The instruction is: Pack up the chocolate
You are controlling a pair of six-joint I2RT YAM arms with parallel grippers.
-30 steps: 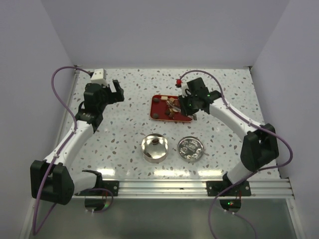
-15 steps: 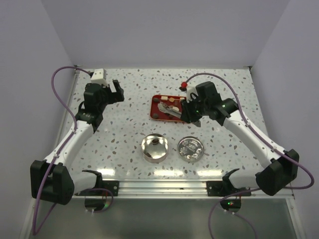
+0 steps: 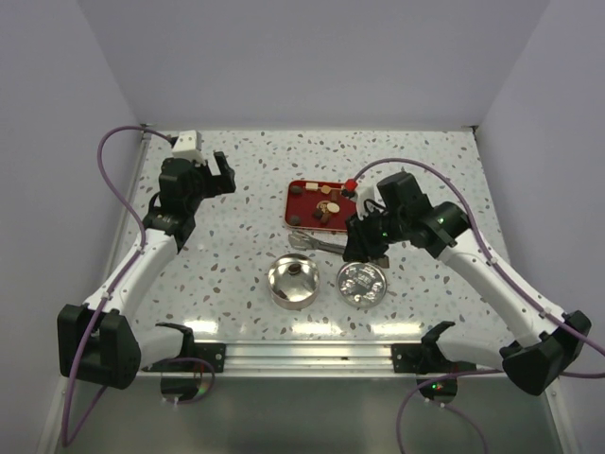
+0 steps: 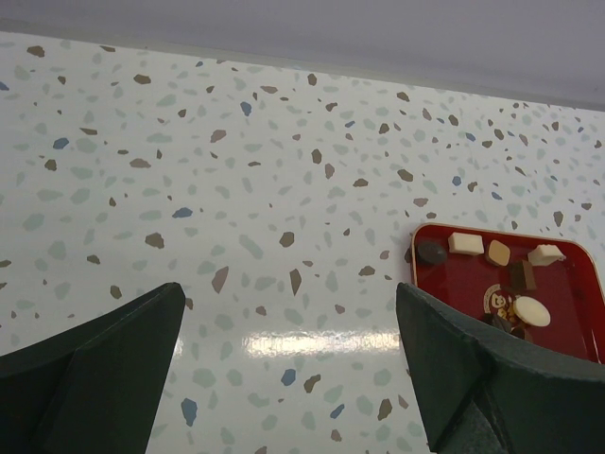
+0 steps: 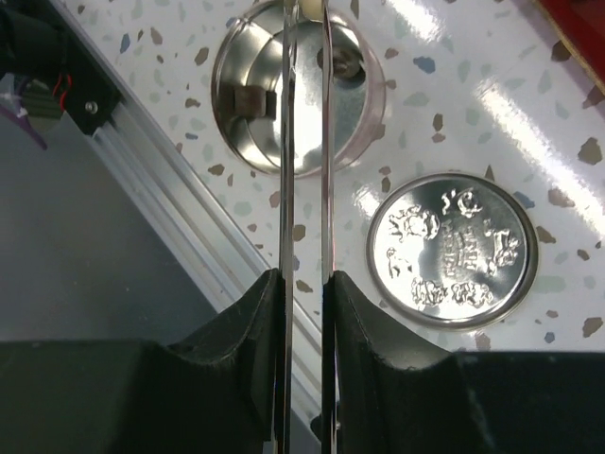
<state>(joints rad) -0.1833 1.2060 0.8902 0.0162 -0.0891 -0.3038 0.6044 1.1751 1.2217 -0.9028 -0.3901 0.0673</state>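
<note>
The chocolate pieces lie on a red tray; they also show in the left wrist view. Two brown pieces lie in the open round tin. My right gripper is shut on metal tongs, which point left between the tray and the tin. In the right wrist view the tongs reach over the tin from the gripper. I cannot tell whether their tips hold a piece. My left gripper is open and empty, far left of the tray.
The tin's embossed lid lies flat right of the tin, just below the right gripper; it also shows in the right wrist view. A metal rail runs along the table's near edge.
My right arm has pulled back from the tray toward the near side, carrying the tongs; their tips now sit between the tray and the tin. The left arm has not moved.
</note>
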